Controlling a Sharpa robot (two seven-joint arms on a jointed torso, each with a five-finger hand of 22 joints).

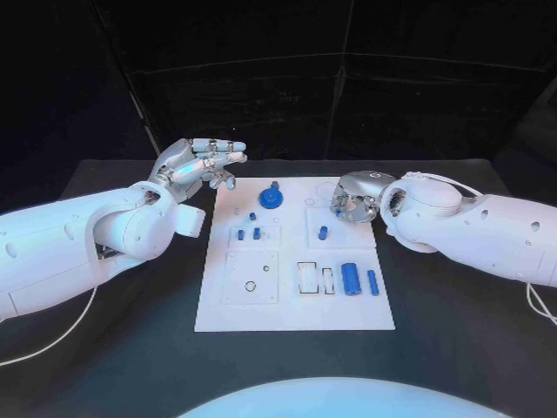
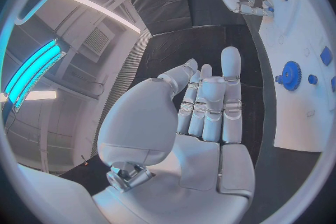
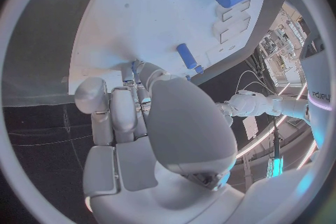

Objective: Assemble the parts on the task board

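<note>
On the near half of my task board (image 1: 229, 318), toward its right edge, a blue cylinder (image 1: 349, 279) and a slim blue bar (image 1: 372, 281) lie beside empty rectangular cutouts (image 1: 309, 277). Mid-board, two short blue pegs (image 1: 247, 233) stand near the left edge and one peg (image 1: 323, 232) toward the right. A blue gear (image 1: 270, 198) sits by the far edge. My right hand (image 1: 355, 197) curls over the far right corner, fingertips just above the board; I cannot tell whether it pinches anything. My left hand (image 1: 201, 163) hovers off the far left corner, fingers apart, holding nothing.

Task board (image 1: 291, 305) – matt white; hands – mostly white with silver metal joints.
</note>
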